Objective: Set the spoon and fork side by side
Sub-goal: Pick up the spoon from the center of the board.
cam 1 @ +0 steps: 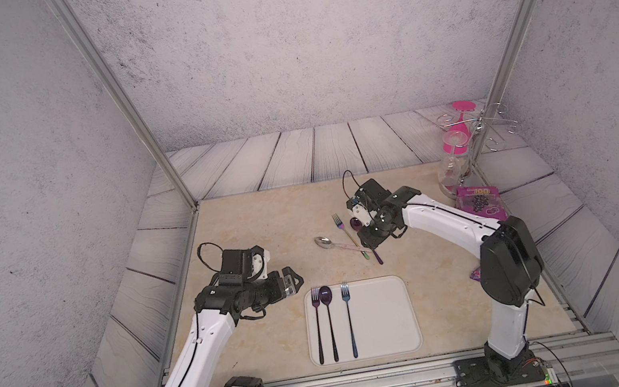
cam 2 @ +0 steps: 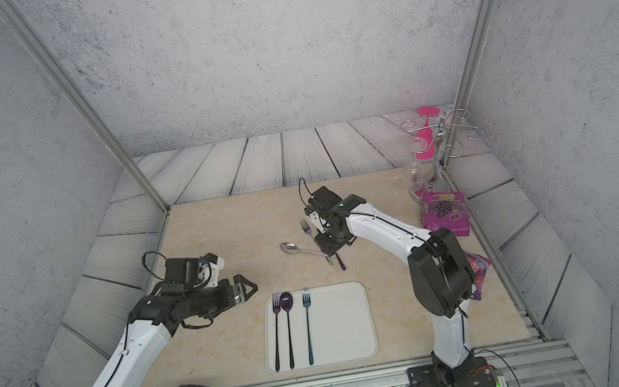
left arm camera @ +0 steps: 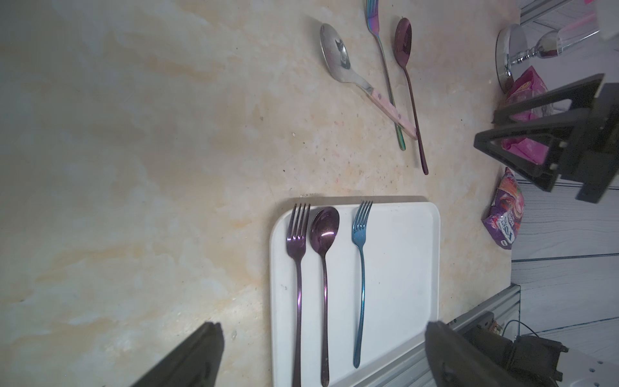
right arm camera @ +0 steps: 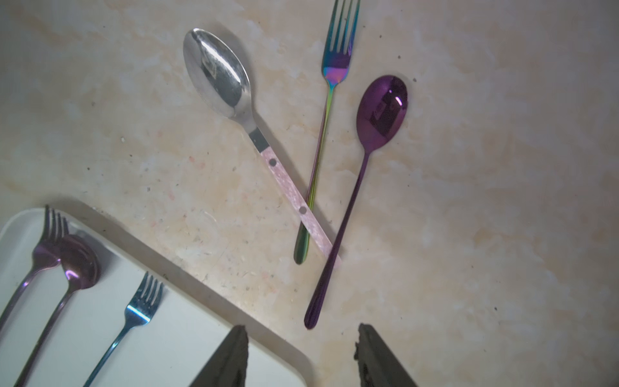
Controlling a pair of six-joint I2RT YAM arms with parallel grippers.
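Looking down from the right wrist, the purple spoon (right arm camera: 382, 112) lies whole on the table (right arm camera: 502, 201), its handle crossing the pink-handled spoon (right arm camera: 217, 73), which crosses the rainbow fork (right arm camera: 336, 63); in both top views the right arm hides part of it. The tray (cam 1: 382, 317) holds a purple fork (cam 1: 315, 299), a dark spoon (cam 1: 326, 296) and a blue fork (cam 1: 345, 294) in a row. The right gripper (right arm camera: 301, 338) is parted and empty over the purple spoon's handle end; the left gripper (cam 1: 294, 283), spread wide beside the tray, holds nothing.
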